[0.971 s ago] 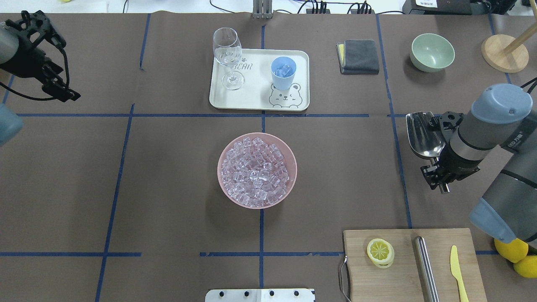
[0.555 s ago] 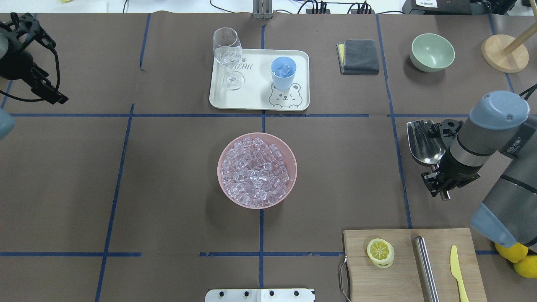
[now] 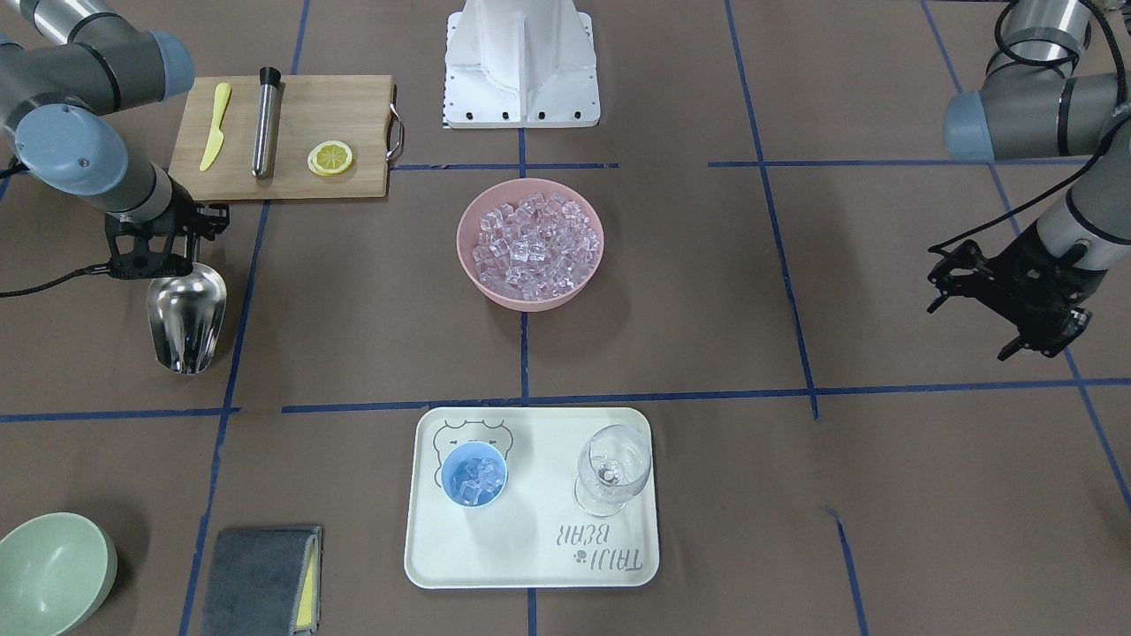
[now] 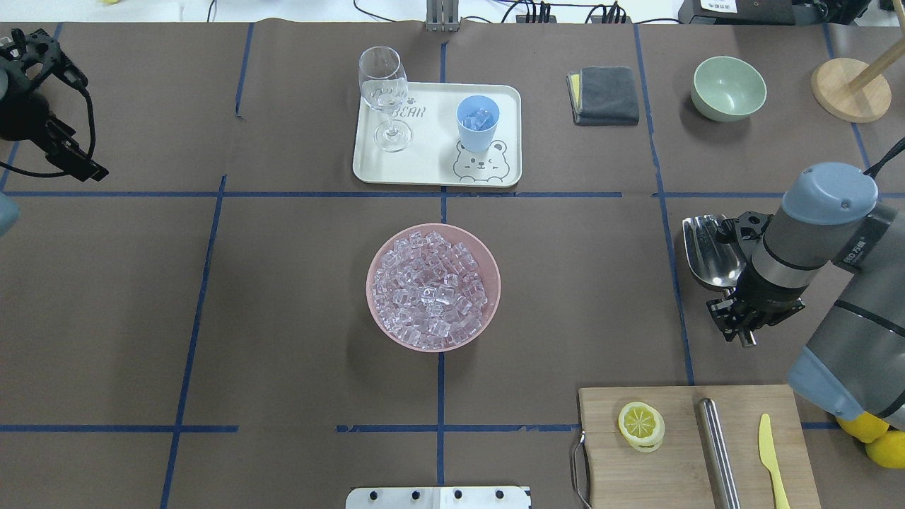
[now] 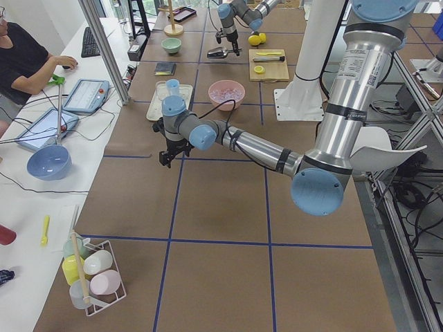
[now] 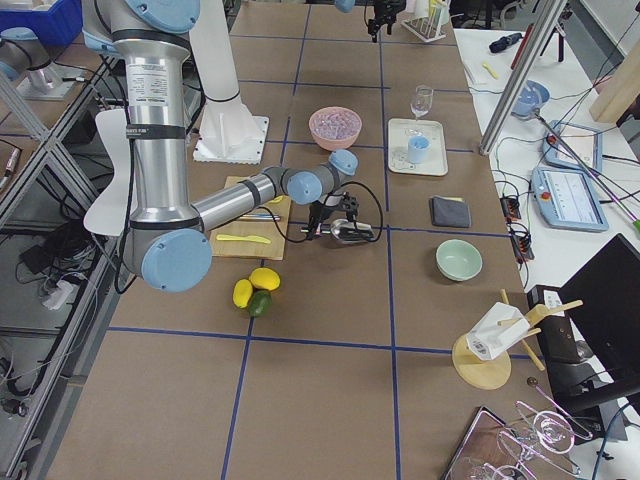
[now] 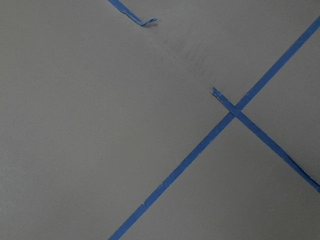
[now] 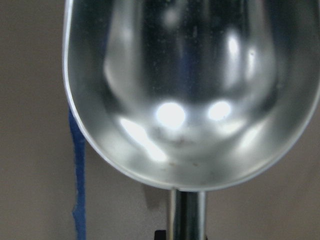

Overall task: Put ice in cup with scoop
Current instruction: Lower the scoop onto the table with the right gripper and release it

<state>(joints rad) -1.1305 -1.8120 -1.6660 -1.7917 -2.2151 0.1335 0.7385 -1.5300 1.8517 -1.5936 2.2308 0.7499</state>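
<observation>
The ice [image 4: 433, 286] is heaped in a pink bowl [image 4: 375, 311] at the table's middle; it also shows in the front view [image 3: 530, 238]. The light-blue cup [image 4: 477, 121] stands on a white tray [image 4: 424, 166] with a few cubes inside, and shows in the front view too [image 3: 474, 474]. My right gripper [image 4: 737, 293] is shut on the handle of the steel scoop [image 4: 710, 249], low over the table at the right. The scoop's trough [image 8: 170, 90] is empty. My left gripper [image 4: 67, 152] is open and empty at the far left edge.
A wine glass [image 4: 384, 92] stands on the tray beside the cup. A cutting board [image 4: 696, 445] holds a lemon slice, a steel rod and a yellow knife. A green bowl [image 4: 728, 86] and a grey cloth [image 4: 604, 94] lie at the back right. Lemons [image 4: 873, 435] sit by the right arm.
My right gripper has moved nearer to the robot with the scoop in it. My left gripper has drawn back toward the table's left edge.
</observation>
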